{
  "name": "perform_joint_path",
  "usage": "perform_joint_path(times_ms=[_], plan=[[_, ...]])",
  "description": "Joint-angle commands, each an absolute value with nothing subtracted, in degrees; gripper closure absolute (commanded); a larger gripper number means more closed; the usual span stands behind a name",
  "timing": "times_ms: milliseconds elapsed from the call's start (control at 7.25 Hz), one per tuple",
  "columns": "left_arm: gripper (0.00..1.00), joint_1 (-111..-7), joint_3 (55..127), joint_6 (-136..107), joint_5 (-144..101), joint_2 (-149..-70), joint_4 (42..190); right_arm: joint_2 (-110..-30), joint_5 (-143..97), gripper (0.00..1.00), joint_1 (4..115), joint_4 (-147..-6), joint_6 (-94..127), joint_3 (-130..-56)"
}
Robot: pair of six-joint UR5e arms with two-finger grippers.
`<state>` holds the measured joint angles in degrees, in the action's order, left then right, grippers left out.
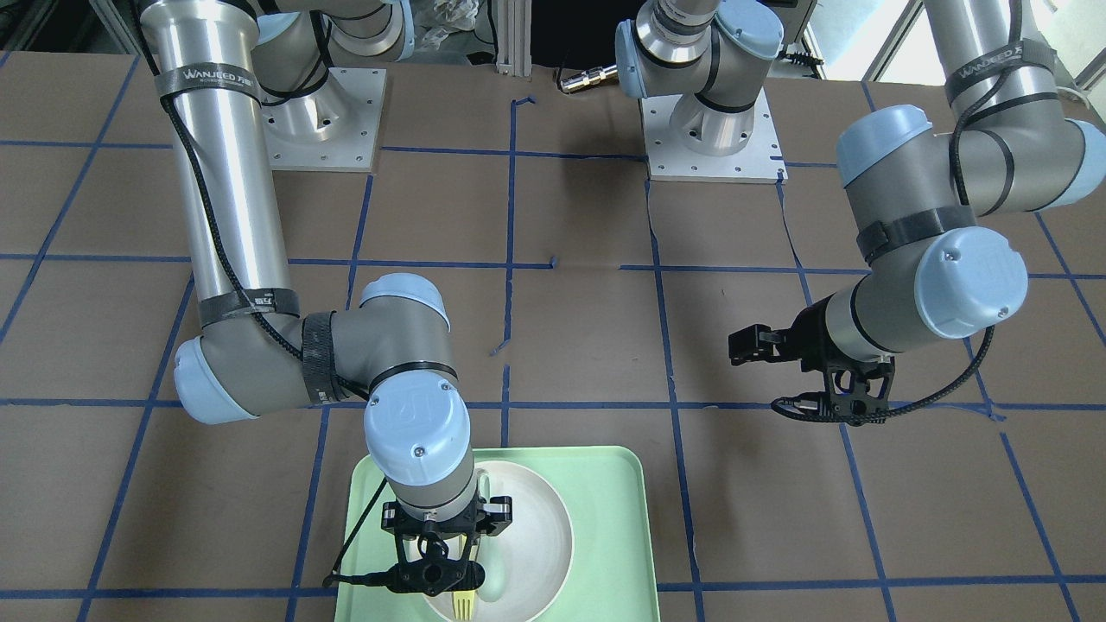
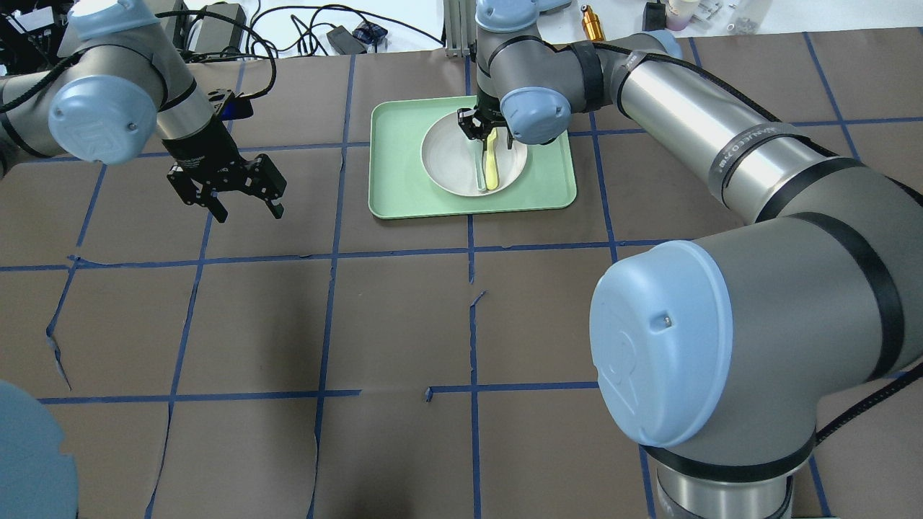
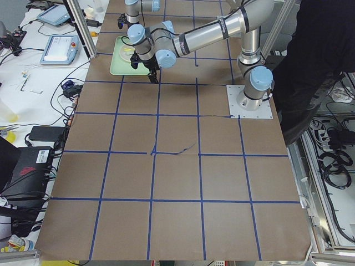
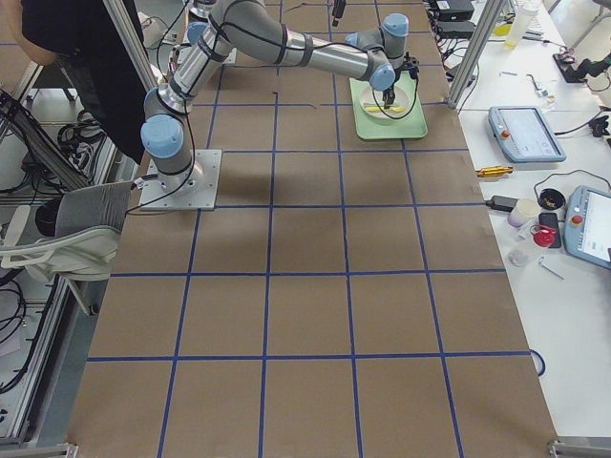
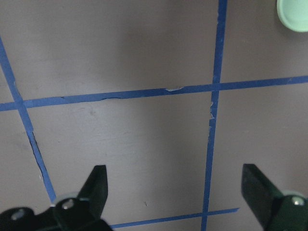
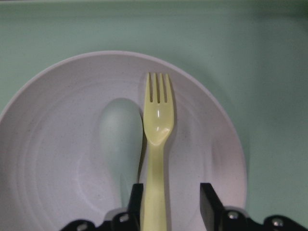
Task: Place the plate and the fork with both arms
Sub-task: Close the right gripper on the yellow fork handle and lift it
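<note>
Straddling the fork point(image 6: 158, 120) handle at bottom centre, right gripper point(image 6: 172, 204) slightly spread, fork in the plate point(image 6: 202, 110) beside the spoon point(image 6: 120, 130), plate inside the tray point(image 6: 269, 72) rim, left gripper point(image 5: 173, 178) wide apart over table point(image 5: 120, 134)

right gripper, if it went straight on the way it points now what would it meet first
Probably the fork, whose handle lies between the open fingers of the right gripper; the finger nearer the spoon might touch that too. Both lie in the plate. How far above it hangs is unclear.
</note>
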<state>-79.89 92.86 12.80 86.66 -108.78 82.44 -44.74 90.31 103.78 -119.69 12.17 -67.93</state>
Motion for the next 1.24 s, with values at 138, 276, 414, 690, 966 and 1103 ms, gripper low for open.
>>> perform_joint_path(times_ms=[138,276,414,690,966,1103], plan=[[0.00,-79.9,94.5,12.8,86.7,-108.7,80.5,-43.7,90.3,0.52,103.8,-119.7,11.9,-68.0],[0.00,-79.9,94.5,12.8,86.7,-108.7,80.5,-43.4,89.3,0.51,103.8,-119.7,11.6,-68.1],[0.00,-79.9,94.5,12.9,86.7,-108.7,80.5,-43.2,89.2,0.51,103.8,-119.7,11.6,-68.0],[0.00,-79.9,94.5,12.9,86.8,-108.7,80.5,-43.0,89.1,0.50,103.8,-119.7,11.6,-68.0],[0.00,-79.9,94.5,12.9,86.8,-108.6,80.4,-42.8,89.2,0.50,103.8,-119.7,11.4,-68.1],[0.00,-79.9,94.5,12.9,86.9,-108.5,80.5,-42.7,89.2,0.51,103.8,-119.7,11.5,-68.2]])
